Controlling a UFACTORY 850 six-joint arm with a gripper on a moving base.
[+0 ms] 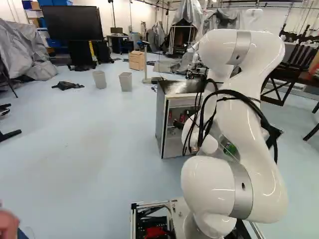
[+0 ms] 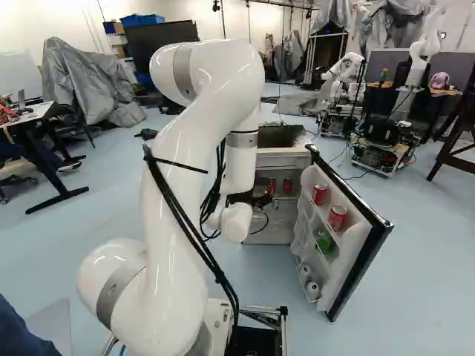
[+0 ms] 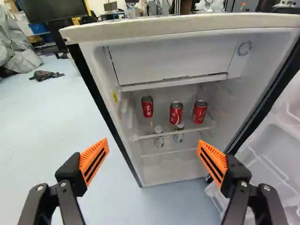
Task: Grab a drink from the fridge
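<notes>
My gripper (image 2: pixel 252 199) is at the front of the open fridge (image 2: pixel 286 161) in the right base view. Seen from the wrist, the gripper (image 3: pixel 153 151) stands wide open, holding nothing, with the fridge (image 3: pixel 187 28) ahead. Three red cans stand on its upper shelf: one (image 3: pixel 147 107) toward the hinge-free side, a middle one (image 3: pixel 176 112) and one (image 3: pixel 199 111) nearer the door. Below are two small white-and-green drinks (image 3: pixel 159 137) (image 3: pixel 179 133). The open door (image 2: pixel 360 256) carries red cans (image 2: pixel 319 194) (image 2: pixel 337 216), a green item (image 2: pixel 324 241) and pale cans (image 2: pixel 312 289).
Fridge side walls and the swung-out door bound the opening. Two grey bins (image 1: pixel 125 81) (image 1: pixel 99 79) stand beyond the fridge to its left. Another robot (image 2: pixel 380 133) is behind the door, and a desk (image 2: pixel 33 115) stands at the left of the right base view.
</notes>
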